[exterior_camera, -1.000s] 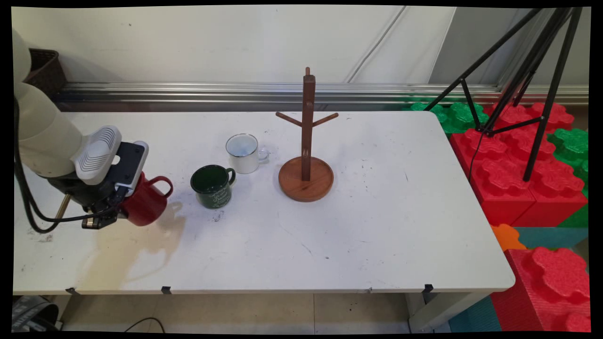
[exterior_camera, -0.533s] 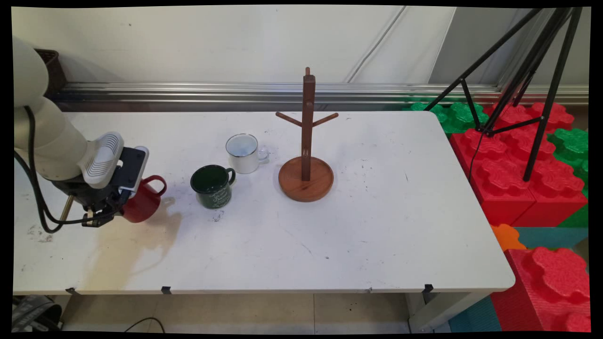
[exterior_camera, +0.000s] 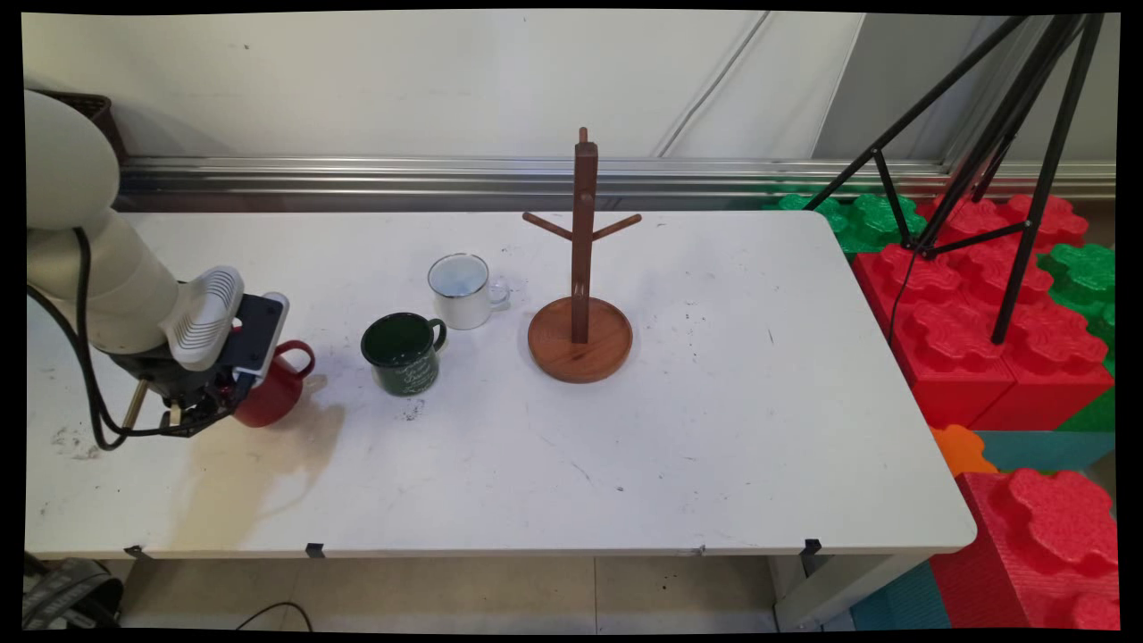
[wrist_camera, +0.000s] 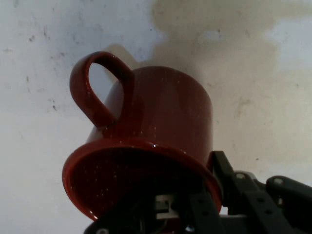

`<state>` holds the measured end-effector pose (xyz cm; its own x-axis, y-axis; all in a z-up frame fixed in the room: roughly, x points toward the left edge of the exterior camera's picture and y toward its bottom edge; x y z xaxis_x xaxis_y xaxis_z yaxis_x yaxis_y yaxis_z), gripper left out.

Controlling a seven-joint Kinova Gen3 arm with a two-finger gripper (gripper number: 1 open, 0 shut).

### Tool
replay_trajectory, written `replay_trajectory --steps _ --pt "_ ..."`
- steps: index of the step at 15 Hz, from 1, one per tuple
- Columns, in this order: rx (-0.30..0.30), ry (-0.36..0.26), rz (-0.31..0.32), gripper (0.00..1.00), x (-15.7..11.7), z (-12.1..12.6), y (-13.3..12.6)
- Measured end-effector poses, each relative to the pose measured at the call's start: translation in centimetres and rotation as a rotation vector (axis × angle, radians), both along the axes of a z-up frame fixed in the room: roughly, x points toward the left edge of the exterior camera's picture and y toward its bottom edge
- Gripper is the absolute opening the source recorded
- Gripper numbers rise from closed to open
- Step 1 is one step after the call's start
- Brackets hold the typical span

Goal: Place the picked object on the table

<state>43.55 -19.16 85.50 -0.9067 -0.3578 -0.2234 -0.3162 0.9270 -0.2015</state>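
Gripper: the gripper (exterior_camera: 210, 404) is clamped on the rim of the red mug (exterior_camera: 272, 393), one finger inside the mouth and one outside, as the hand view shows (wrist_camera: 190, 214).
Red mug: far left of the rack (exterior_camera: 580, 304), low over the table (exterior_camera: 714, 429); whether its base touches the table cannot be told. Its handle (exterior_camera: 296, 357) points toward the rack. In the hand view (wrist_camera: 151, 126) its rim is nearest the camera and the handle (wrist_camera: 92, 92) loops off to the upper left.
Green mug: the green mug (exterior_camera: 404, 354) stands upright left of the rack, between the red mug and the rack, apart from both.
White mug: the white mug (exterior_camera: 463, 291) stands upright just left of the rack's base, behind the green mug.
Rack: a wooden mug tree on a round base, mid-table, its pegs bare.
Beyond the table: a black tripod (exterior_camera: 1000, 152) and red and green foam blocks (exterior_camera: 982, 304) right of the rack.
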Motion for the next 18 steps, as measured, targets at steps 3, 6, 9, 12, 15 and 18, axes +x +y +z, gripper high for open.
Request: replay_trajectory --steps 3,6,9,12,15,18 --pt "0.002 0.001 -0.010 0.00 -0.3 -0.8 -0.3" --pt "0.005 0.012 -0.020 0.00 -0.7 -1.7 -0.4" --pt "0.004 0.027 -0.039 0.00 -1.4 -2.4 -0.8" --pt "0.004 0.039 -0.057 0.00 -2.4 -3.0 -0.5" --pt "0.004 0.051 -0.066 0.00 -2.8 -3.4 -0.8" --pt "-0.001 0.066 -0.082 1.00 -3.3 -3.7 -1.1"
